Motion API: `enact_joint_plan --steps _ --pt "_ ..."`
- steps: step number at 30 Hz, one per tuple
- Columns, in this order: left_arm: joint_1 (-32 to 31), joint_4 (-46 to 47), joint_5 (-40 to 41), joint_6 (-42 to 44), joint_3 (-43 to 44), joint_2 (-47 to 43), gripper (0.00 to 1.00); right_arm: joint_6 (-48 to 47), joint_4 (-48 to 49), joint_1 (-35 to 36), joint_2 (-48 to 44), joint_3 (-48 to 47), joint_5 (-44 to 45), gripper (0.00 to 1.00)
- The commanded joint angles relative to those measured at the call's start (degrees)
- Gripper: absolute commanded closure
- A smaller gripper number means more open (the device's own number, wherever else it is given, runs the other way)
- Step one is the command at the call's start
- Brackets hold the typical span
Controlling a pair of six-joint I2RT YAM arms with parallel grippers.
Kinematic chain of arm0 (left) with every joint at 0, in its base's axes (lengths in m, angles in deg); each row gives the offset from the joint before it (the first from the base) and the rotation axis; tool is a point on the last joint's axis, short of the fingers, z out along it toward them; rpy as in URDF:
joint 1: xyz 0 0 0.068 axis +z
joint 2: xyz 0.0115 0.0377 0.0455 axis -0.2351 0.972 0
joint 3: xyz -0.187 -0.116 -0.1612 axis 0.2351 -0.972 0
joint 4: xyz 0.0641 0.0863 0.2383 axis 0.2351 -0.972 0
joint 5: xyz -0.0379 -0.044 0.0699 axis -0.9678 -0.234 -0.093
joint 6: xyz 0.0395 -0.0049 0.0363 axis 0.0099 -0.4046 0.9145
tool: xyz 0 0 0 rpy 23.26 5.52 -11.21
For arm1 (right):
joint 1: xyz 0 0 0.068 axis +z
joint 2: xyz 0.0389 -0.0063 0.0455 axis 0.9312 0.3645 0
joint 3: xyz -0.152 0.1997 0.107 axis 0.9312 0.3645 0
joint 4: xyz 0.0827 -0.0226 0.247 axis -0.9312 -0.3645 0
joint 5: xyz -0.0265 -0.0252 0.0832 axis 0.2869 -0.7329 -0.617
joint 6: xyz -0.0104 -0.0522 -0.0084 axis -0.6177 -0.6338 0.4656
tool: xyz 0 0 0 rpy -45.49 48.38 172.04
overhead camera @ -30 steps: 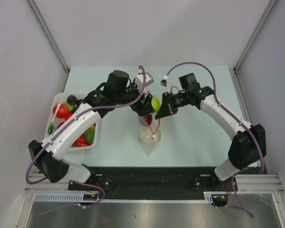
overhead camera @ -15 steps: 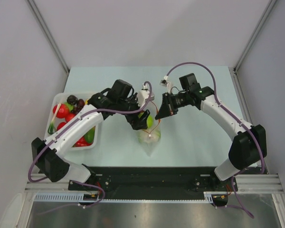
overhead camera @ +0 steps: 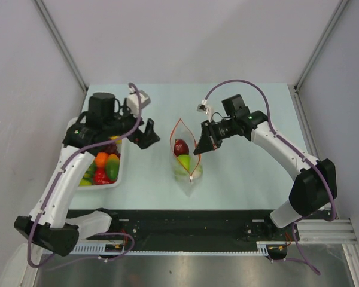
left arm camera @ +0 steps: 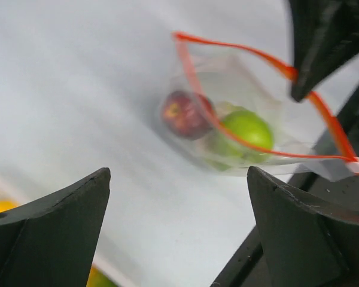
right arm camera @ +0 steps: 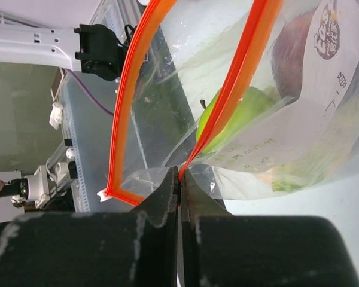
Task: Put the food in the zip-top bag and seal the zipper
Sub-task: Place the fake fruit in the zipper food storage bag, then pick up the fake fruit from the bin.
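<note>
The table [overhead camera: 245, 161] is a pale minty-blue top. A white tray [overhead camera: 107, 185] loaded with toy food [overhead camera: 106, 166] sits over by the left edge. The clear zip-top bag [overhead camera: 187, 179] rests near the middle, well apart from that tray.

The left arm [overhead camera: 64, 174] bends up the frame's left side, its left hand [overhead camera: 148, 136] spread wide. The right arm [overhead camera: 285, 150] reaches toward centre, its right hand [overhead camera: 198, 145] with fingers pressed together.
</note>
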Motion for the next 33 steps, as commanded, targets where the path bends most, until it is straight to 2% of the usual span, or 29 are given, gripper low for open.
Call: enact_joint_plan --steps 1,5,7,10,14,22,33 --pt "11.4 -6.0 -2.6 4.8 -0.3 0.6 0.03 -1.1 -0.4 0.1 -2.6 -2.7 0.0 1.0" --pt "20.5 -14.0 0.4 14.0 -3.9 1.0 0.07 -2.4 0.0 0.2 -2.7 -4.0 0.8 1.0" --pt "23.5 -14.6 2.4 16.1 -5.9 0.9 0.08 -2.0 0.2 0.3 -2.4 -4.0 0.8 1.0" --pt "26.1 -12.9 9.7 15.8 -10.5 1.7 0.09 -1.7 0.6 0.6 -1.9 -4.1 0.8 1.0" --pt "27.1 -11.3 14.7 13.9 -15.7 3.9 0.1 1.2 1.7 0.6 -1.9 -4.6 0.1 1.0" --pt "29.3 -8.4 23.0 10.5 -17.4 10.0 0.18 4.1 3.0 0.8 -1.8 -6.2 -1.6 1.0" --pt "29.4 -7.8 21.5 9.1 -20.2 14.1 0.27 3.6 3.3 1.4 -0.4 -6.2 -0.2 1.0"
